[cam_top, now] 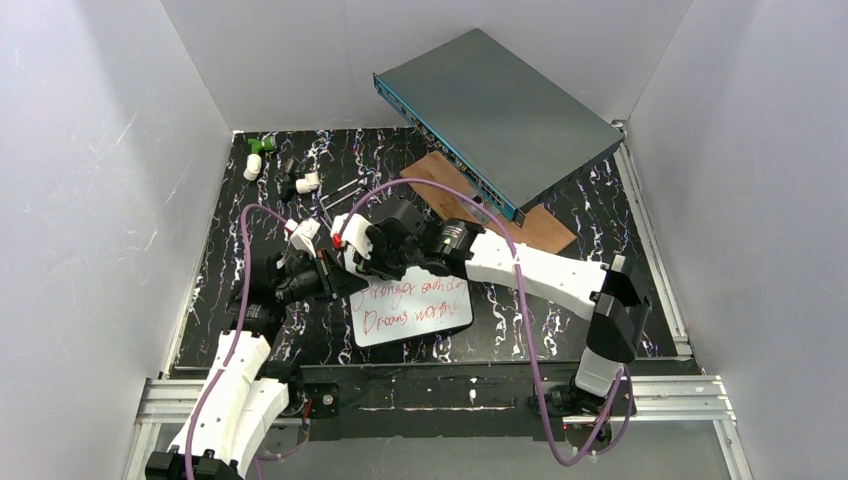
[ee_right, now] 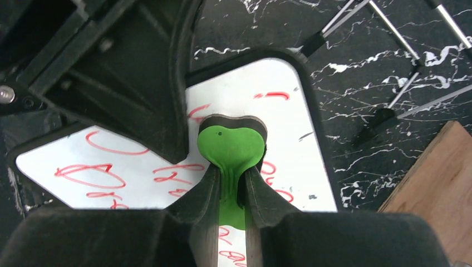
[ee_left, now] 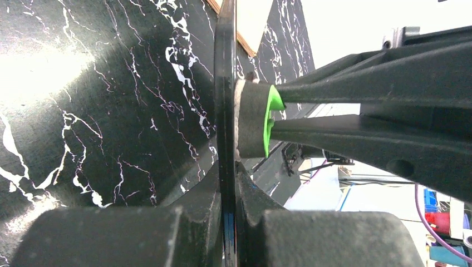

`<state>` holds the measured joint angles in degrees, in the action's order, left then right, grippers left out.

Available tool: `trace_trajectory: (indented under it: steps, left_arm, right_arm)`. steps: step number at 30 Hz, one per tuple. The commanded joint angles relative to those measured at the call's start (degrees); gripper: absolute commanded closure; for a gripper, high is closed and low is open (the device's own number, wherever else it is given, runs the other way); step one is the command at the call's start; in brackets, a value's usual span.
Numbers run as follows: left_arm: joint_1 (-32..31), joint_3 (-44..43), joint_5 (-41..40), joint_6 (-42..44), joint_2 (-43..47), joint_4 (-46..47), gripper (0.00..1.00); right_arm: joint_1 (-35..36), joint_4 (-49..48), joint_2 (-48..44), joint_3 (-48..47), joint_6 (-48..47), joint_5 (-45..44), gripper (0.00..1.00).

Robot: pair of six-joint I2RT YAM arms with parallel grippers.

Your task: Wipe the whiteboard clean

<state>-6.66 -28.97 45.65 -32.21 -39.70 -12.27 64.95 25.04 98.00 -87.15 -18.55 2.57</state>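
The whiteboard (cam_top: 410, 308), covered in red writing, is held up above the tabletop (cam_top: 560, 320). About midway along its left edge our left end effector (ee_left: 227, 192) is pinched shut on the rim. Over its far half our right end effector (ee_right: 225, 186) grips a green eraser (ee_right: 231, 146). Pressing too hard could wrench the whiteboard from that thin pinch, or tilt it in the air.

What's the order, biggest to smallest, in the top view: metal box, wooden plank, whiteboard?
1. the metal box
2 and 3. the wooden plank and the whiteboard: both are partly hidden, so I cannot rank them.
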Motion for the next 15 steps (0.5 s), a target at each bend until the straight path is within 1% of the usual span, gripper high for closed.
trace_trajectory:
  steps: [1,4,6,11,15]
  left_arm:
    - [-0.57,-0.36,3.31,3.96,0.53,2.11,1.00]
    - [-0.63,-0.37,3.48,4.23,0.37,2.03,1.00]
    - [-0.64,-0.37,3.64,4.42,0.33,2.08,1.00]
    - [-0.64,-0.47,3.74,4.87,0.55,2.10,1.00]
    - [-0.64,-0.56,3.83,5.23,0.90,2.09,1.00]
  right_arm:
    - [-0.55,0.93,4.34,-8.20,0.74,-4.55,0.99]
    - [-0.52,1.55,6.03,-12.01,1.52,-6.02,0.99]
    - [-0.58,1.35,6.69,-12.69,1.44,-7.97,0.99]
    - [-0.70,-0.23,5.70,-8.14,0.06,-9.68,0.99]
    - [-1.04,0.33,3.36,-3.44,-1.83,-9.25,0.99]
